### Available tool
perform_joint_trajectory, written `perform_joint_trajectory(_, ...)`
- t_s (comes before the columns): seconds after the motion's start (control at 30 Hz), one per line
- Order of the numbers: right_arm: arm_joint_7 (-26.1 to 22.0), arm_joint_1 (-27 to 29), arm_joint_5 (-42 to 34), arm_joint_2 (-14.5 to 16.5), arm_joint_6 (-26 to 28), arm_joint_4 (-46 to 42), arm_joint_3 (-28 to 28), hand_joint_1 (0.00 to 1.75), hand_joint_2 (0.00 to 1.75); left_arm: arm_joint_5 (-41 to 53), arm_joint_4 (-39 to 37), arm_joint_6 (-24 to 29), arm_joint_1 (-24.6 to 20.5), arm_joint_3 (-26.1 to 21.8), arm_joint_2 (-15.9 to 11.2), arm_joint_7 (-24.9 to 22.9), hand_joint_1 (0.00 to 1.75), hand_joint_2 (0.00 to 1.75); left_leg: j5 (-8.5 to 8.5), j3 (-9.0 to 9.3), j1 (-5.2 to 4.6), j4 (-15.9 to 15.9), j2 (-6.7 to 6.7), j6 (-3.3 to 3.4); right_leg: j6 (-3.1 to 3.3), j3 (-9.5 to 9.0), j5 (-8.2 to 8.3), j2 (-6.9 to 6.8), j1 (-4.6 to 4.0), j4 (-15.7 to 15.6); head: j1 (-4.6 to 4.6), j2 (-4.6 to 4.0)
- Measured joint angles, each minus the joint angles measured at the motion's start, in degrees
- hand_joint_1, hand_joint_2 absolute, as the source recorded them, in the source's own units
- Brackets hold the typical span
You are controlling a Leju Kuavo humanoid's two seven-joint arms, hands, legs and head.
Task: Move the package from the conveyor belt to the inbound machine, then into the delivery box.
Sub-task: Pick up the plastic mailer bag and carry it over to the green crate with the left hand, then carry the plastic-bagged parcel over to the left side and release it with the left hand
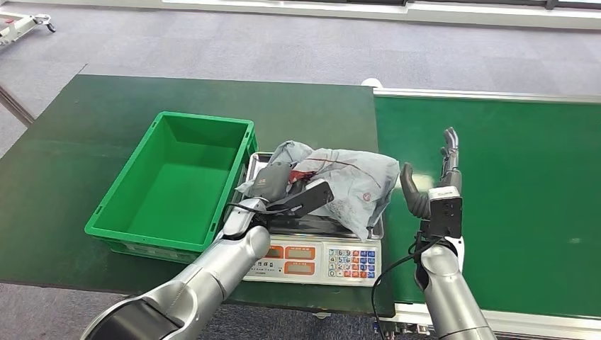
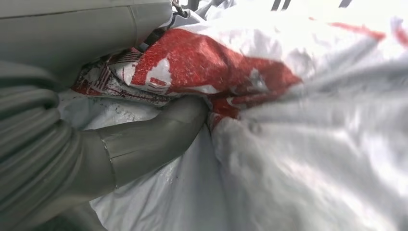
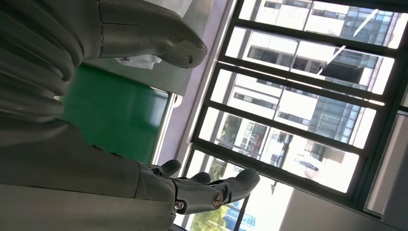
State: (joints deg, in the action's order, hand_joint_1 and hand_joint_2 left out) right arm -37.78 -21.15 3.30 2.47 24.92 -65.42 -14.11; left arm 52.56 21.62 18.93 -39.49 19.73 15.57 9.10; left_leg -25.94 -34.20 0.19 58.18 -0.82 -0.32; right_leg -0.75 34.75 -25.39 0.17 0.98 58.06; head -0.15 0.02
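Green felt-like covering spreads over the dark table (image 1: 85, 142) in front of me, and the brighter green conveyor belt (image 1: 524, 198) runs along its right side behind a pale metal rail. Grey carpet tiles cover the floor (image 1: 283, 42) beyond. My crumpled grey plastic package with red print (image 1: 347, 180) is being lifted off the steel pan of the white electronic scale (image 1: 319, 258), just beside the empty green plastic crate (image 1: 177, 184). My left hand (image 1: 280, 185) grips the package, thumb (image 2: 159, 134) pressed into the wrinkled film. My right hand (image 1: 434, 180) stands upright over the belt edge, fingers (image 3: 211, 190) extended and holding nothing. Tall windows (image 3: 298, 96) show buildings outside.
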Motion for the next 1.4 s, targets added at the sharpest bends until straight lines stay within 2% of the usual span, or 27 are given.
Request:
perform_joint_trajectory(0.3, -1.2, 1.1, -2.6, -0.2, 2.3, -0.1, -0.4, 0.0, 1.75, -11.6, 4.9, 7.0, 3.4, -2.5, 1.8, 18.7, 1.75, 1.75, 0.0, -0.23, -0.02, 0.0, 0.03, 0.0, 0.0, 0.25, 0.0, 0.05, 0.02, 0.0, 0.02, 0.0)
perform_joint_trajectory(0.37, -1.3, 2.3, -2.7, -0.4, 4.1, -0.9, -0.4, 0.0, 1.75, -13.1, 9.4, 11.5, 6.4, -2.9, 1.8, 23.4, 1.75, 1.75, -0.08, -0.2, -0.02, 0.0, 0.07, -0.01, 0.01, 0.27, -0.03, 0.09, 0.02, 0.0, 0.01, 0.0)
perform_joint_trajectory(0.47, -1.3, 7.2, -2.3, -1.4, 7.3, -4.9, 0.4, 0.0, 1.75, -15.9, 24.3, 19.5, 14.1, -3.8, 0.2, 29.9, 1.75, 1.75, -0.22, -0.24, -0.02, 0.0, 0.17, -0.06, 0.06, 0.36, -0.14, 0.16, -0.02, 0.0, 0.0, 0.0)
perform_joint_trajectory(0.57, -0.7, 12.4, -0.8, -2.1, 7.6, -9.6, 1.9, 0.0, 1.75, -17.1, 38.2, 21.2, 18.6, -5.7, -2.0, 30.8, 1.75, 1.75, -0.27, -0.34, 0.0, 0.0, 0.14, -0.12, 0.08, 0.44, -0.26, 0.14, -0.04, 0.0, 0.0, 0.0)
perform_joint_trajectory(0.7, 0.3, 16.4, 1.1, -2.2, 7.3, -14.6, 3.2, 0.0, 1.75, -15.8, 50.5, 21.3, 23.2, -9.1, -2.7, 31.0, 1.75, 1.75, -0.29, -0.34, 0.03, -0.1, 0.17, -0.14, 0.1, 0.46, -0.31, 0.15, -0.05, 0.0, 0.0, 0.0)
perform_joint_trajectory(0.87, 0.6, 18.3, 1.6, -2.2, 7.1, -17.7, 3.6, 0.0, 1.75, -14.2, 58.0, 21.3, 25.8, -11.6, -2.8, 31.0, 1.75, 1.75, -0.28, -0.34, 0.03, 0.0, 0.16, -0.13, 0.09, 0.43, -0.29, 0.13, -0.02, 0.0, 0.0, 0.0)
perform_joint_trajectory(1.0, 1.9, 19.3, 3.0, -2.2, 6.8, -19.4, 4.1, 0.0, 1.75, -3.1, 60.8, 21.2, 26.3, -17.4, -1.1, 31.1, 1.75, 1.75, -0.27, -0.29, 0.01, 0.0, 0.18, -0.12, 0.06, 0.37, -0.26, 0.14, -0.01, 0.0, 0.04, 0.0)
perform_joint_trajectory(1.07, 2.6, 19.9, 3.8, -2.2, 6.4, -20.4, 4.5, 0.0, 1.75, 3.4, 60.1, 21.2, 25.5, -23.0, -1.0, 29.8, 1.75, 1.75, -0.28, -0.24, 0.01, 0.0, 0.24, -0.13, 0.07, 0.35, -0.26, 0.18, -0.01, 0.0, 0.05, 0.0)
perform_joint_trajectory(1.1, 2.9, 20.4, 4.2, -2.2, 6.3, -21.0, 4.6, 0.0, 1.75, 6.5, 59.1, 21.2, 24.8, -26.5, -1.1, 27.7, 1.75, 1.75, -0.28, -0.21, 0.01, 0.0, 0.29, -0.13, 0.07, 0.35, -0.26, 0.21, -0.02, 0.0, 0.07, 0.0)
perform_joint_trajectory(1.17, 3.2, 21.2, 4.7, -2.2, 6.1, -21.8, 4.8, 0.0, 1.75, 11.7, 56.2, 21.2, 23.4, -33.6, -1.7, 21.0, 1.75, 1.75, -0.29, -0.12, 0.01, -0.1, 0.44, -0.17, 0.13, 0.37, -0.23, 0.36, -0.06, 0.0, 0.04, 0.0)
perform_joint_trajectory(1.23, 3.4, 21.9, 5.0, -2.3, 5.9, -22.5, 4.9, 0.0, 1.75, 14.7, 52.8, 21.2, 22.7, -38.5, -3.1, 14.6, 1.75, 1.75, -0.29, -0.1, 0.05, -0.1, 0.56, -0.23, 0.2, 0.42, -0.19, 0.52, -0.15, 0.0, 0.02, 0.0)
perform_joint_trajectory(1.33, 3.9, 22.1, 5.4, -2.5, 5.3, -23.0, 5.0, 0.0, 1.75, 17.7, 47.7, 19.6, 22.1, -40.8, -5.7, 5.5, 1.75, 1.75, -0.25, -0.15, 0.14, -0.1, 0.54, -0.28, 0.24, 0.42, -0.18, 0.51, -0.2, 0.0, 0.04, 0.0)
perform_joint_trajectory(1.4, 4.4, 21.8, 5.8, -2.6, 4.1, -23.1, 5.3, 0.0, 1.75, 18.9, 44.4, 15.6, 22.1, -40.4, -8.0, -2.7, 1.75, 1.75, -0.26, -0.15, 0.17, -0.1, 0.54, -0.27, 0.25, 0.41, -0.19, 0.51, -0.18, 0.0, 0.03, 0.0)
